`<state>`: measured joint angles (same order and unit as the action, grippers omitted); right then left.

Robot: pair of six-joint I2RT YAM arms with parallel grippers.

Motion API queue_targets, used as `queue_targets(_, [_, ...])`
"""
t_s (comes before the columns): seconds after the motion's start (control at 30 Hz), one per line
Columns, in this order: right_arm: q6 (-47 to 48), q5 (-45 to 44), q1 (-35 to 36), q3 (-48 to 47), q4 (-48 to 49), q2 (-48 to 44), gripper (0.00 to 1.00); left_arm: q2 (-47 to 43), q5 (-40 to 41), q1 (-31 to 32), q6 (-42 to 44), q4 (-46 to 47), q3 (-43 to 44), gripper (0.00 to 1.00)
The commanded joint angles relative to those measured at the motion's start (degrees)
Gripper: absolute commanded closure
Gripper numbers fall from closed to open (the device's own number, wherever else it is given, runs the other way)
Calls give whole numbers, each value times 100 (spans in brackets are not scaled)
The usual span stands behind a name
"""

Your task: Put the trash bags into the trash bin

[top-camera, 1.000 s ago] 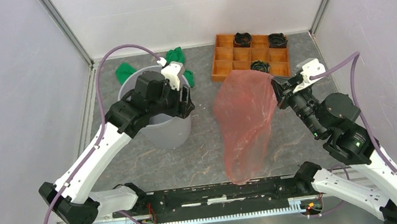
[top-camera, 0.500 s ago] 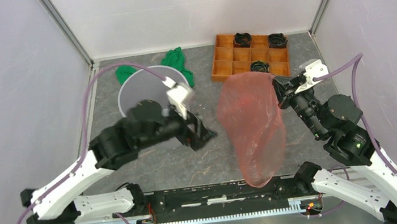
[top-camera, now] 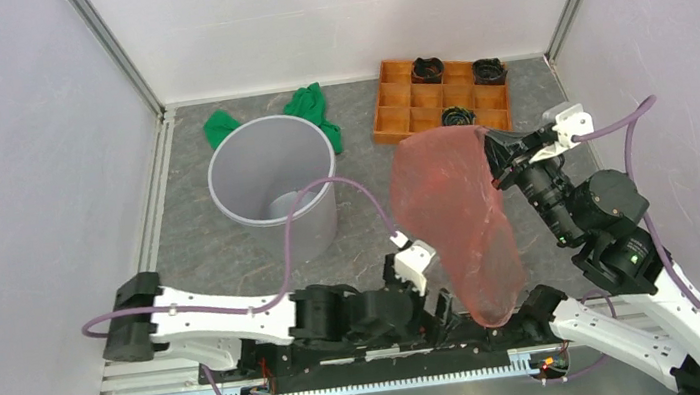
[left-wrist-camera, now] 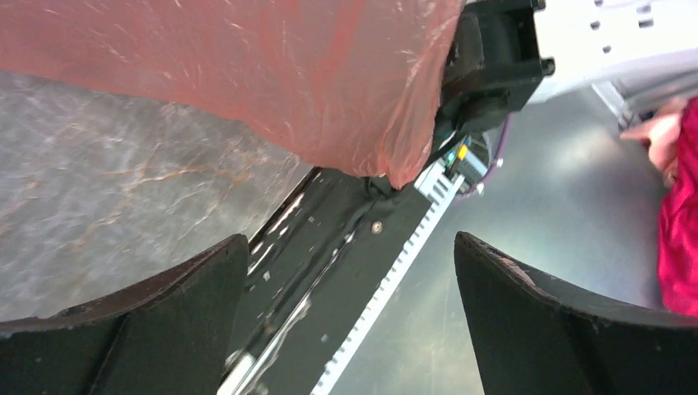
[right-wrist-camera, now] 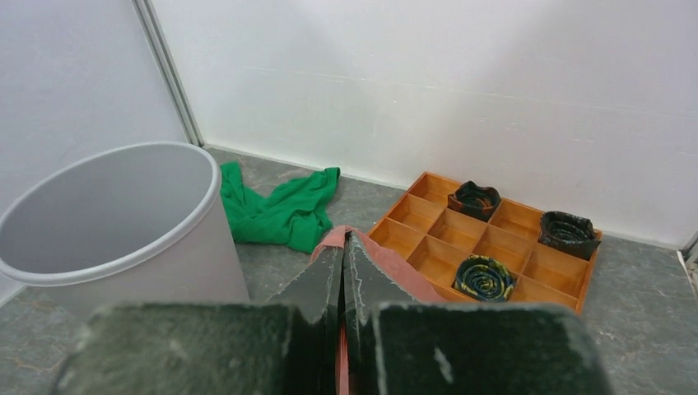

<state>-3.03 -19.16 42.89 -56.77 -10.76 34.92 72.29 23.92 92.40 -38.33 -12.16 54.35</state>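
Observation:
The red-orange trash bag [top-camera: 455,225] hangs in the air right of centre, pinched at its top edge by my right gripper [top-camera: 495,162], which is shut on it. Its film shows between the shut fingers in the right wrist view [right-wrist-camera: 344,247]. The bag's lower end fills the top of the left wrist view [left-wrist-camera: 247,74]. The grey trash bin [top-camera: 272,182] stands upright at the left, also in the right wrist view [right-wrist-camera: 115,222]. My left gripper [top-camera: 447,319] is open and empty, low by the near rail, just below the bag's bottom.
A green cloth [top-camera: 310,112] lies behind the bin. An orange-brown compartment tray [top-camera: 406,110] with three dark coiled items stands at the back right. A black rail [top-camera: 364,342] runs along the near edge. A person's hand and red sleeve [left-wrist-camera: 675,164] show past the table edge.
My left arm has swung from the bin down and right to the near rail under the bag. The right gripper has barely moved.

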Motion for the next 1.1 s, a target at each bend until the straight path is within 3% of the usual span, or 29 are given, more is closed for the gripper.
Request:
queue_targets(0.0, [-165, 54, 0, 35, 348, -107, 99, 758, 859, 171, -799, 1511, 346, 0])
queue_targets(0.3, [-338, 302, 1, -40, 330, -195, 99, 2048, 1036, 57, -1377, 1599, 1232, 1])
queue_targets(0.33, [-353, 323, 6, -27, 341, -210, 99, 2134, 1024, -12, -1450, 1537, 1281, 5])
queue_targets(0.37, [-360, 351, 3, -18, 352, -236, 99, 2202, 1004, -84, -1539, 1461, 1324, 22])
queue_targets(0.43, [-366, 382, -5, -9, 360, -304, 99, 2282, 996, -179, -1639, 1389, 1323, 39])
queue_targets(0.63, [-180, 303, 4, -1, 336, -547, 98, 2287, 1341, -224, -1527, 819, 1372, 70])
queue_targets(0.7, [-3, 179, -1, -45, 268, -599, 98, 2067, 1442, -312, -1360, 505, 1424, 89])
queue_targets(0.9, [456, 0, 1, -190, -170, -616, 96, 819, 1308, -535, 293, 67, 2131, 98])
queue_targets(1.07, [874, 1629, 12, -561, -680, -52, 91, 571, 998, -886, 879, -437, 2935, 98])
